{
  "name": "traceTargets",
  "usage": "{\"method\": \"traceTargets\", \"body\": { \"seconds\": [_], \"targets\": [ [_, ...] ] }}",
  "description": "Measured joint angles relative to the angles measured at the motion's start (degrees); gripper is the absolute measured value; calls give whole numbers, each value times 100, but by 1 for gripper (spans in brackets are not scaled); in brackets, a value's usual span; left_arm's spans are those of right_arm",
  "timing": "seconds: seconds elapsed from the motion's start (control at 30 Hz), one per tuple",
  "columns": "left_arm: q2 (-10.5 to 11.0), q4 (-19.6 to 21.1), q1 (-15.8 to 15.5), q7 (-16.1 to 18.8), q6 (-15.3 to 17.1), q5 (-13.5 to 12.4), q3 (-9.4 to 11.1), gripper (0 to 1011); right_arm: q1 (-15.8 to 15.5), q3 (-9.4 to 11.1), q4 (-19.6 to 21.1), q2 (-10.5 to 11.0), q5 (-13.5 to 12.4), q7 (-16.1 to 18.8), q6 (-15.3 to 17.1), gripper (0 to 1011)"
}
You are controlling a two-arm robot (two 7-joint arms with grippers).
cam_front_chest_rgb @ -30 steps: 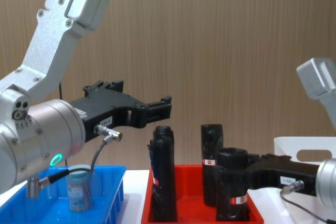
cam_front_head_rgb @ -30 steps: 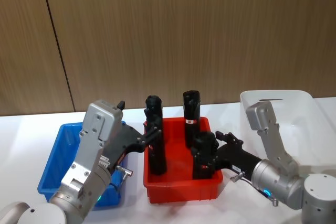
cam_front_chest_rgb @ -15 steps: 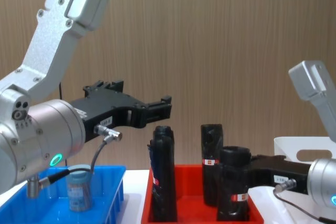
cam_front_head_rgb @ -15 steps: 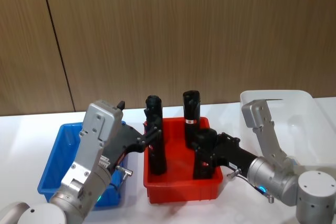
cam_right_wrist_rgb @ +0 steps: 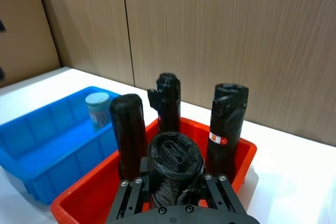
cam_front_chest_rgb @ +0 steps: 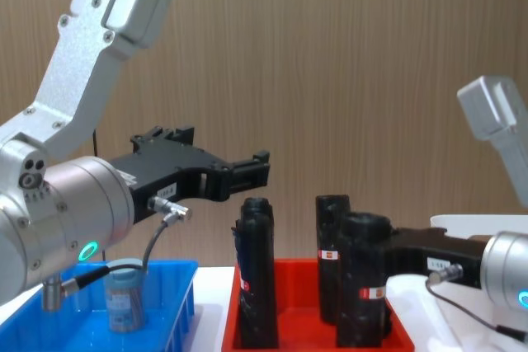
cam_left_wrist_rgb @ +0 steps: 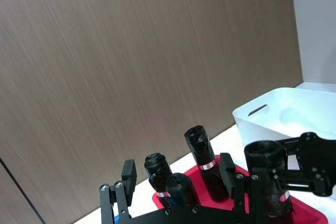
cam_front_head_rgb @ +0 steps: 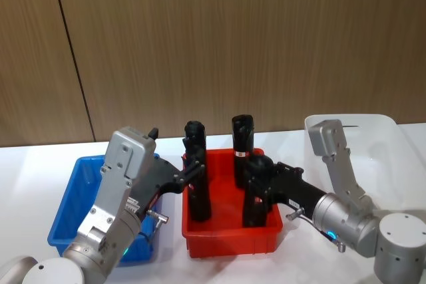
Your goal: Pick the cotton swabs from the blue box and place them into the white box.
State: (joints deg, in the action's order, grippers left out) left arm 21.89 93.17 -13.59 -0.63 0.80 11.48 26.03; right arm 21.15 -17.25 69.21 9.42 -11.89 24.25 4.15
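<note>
One black roll [cam_right_wrist_rgb: 175, 169] is clamped by the right claw [cam_right_wrist_rgb: 173, 182] in the red tray [cam_front_head_rgb: 229, 239]; the left claw [cam_front_chest_rgb: 247, 172] is held open, empty.

Right gripper [cam_right_wrist_rgb: 173, 182] closed around one roll [cam_right_wrist_rgb: 175, 169] inside tray [cam_front_head_rgb: 266, 231], near its front right corner. Three more rolls [cam_front_head_rgb: 197, 184] beyond and left of it, same tray. Blue box [cam_front_head_rgb: 73, 204] further left, cotton swabs [cam_right_wrist_rgb: 97, 109] jar upright inside. White box [cam_front_head_rgb: 393, 157] right of gripper. Left gripper [cam_front_chest_rgb: 247, 172] open, raised over blue box/tray gap.
</note>
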Motion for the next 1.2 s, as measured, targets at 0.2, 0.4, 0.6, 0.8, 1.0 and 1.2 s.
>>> {"method": "traceTargets", "body": {
  "seconds": [0.2,0.4,0.6,0.8,1.0,1.2],
  "targets": [
    [0,0,0,0,0,0,0,1000,-65,26,339,47,-106,-39,39,439],
    [0,0,0,0,0,0,0,1000,-110,90,750,114,-198,-119,77,403],
    [0,0,0,0,0,0,0,1000,-130,174,1104,197,-227,-254,108,376],
    [0,0,0,0,0,0,0,1000,-129,318,1430,331,-179,-501,148,364],
    [0,0,0,0,0,0,0,1000,-102,438,1576,444,-79,-711,163,364],
    [0,0,0,0,0,0,0,1000,-42,567,1606,550,45,-941,178,364]
  ]
}}
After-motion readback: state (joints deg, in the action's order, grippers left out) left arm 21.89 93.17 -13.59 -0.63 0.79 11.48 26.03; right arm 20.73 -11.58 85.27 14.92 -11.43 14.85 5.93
